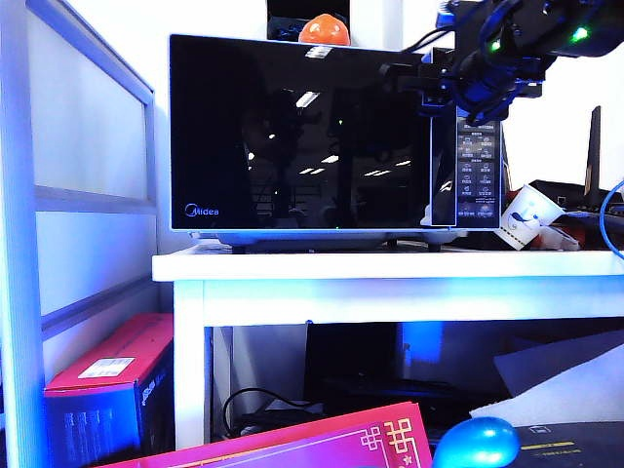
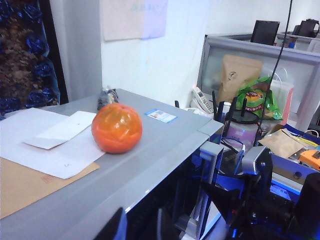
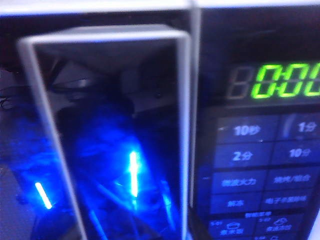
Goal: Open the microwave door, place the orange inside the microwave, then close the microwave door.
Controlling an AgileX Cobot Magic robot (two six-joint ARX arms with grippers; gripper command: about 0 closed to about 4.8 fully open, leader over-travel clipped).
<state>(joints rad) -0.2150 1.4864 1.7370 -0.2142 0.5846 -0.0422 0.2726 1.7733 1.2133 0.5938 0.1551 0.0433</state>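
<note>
My right gripper (image 1: 429, 83) is up at the top right corner of the microwave door (image 1: 292, 136), at the handle strip beside the button panel (image 1: 479, 175). Its dark fingers press in close to that edge, but whether they are spread or clamped on the strip I cannot tell — the wrist camera shows only a bit of one fingertip at the bottom edge, with the handle (image 3: 107, 135) filling the view, its glossy face throwing back blue light, with the green display (image 3: 287, 81) and rows of buttons just beside it. The door sits flush with the microwave (image 1: 312, 136)

My left gripper (image 2: 140, 225) is raised above the top of the microwave; only two dark finger tips (image 2: 114, 227) poke into its wrist view, standing apart with nothing between them — open. Ahead of them the orange (image 2: 117, 128) rests on the grey top, partly on a white sheet of paper (image 2: 45, 142) that lies over a brown one. From the outside camera the orange (image 1: 324, 31) peeks over the back of the top, well left of my right gripper. The microwave stands on a white table (image 1: 390, 268), with a paper cup (image 1: 531, 213) just right of it
</note>
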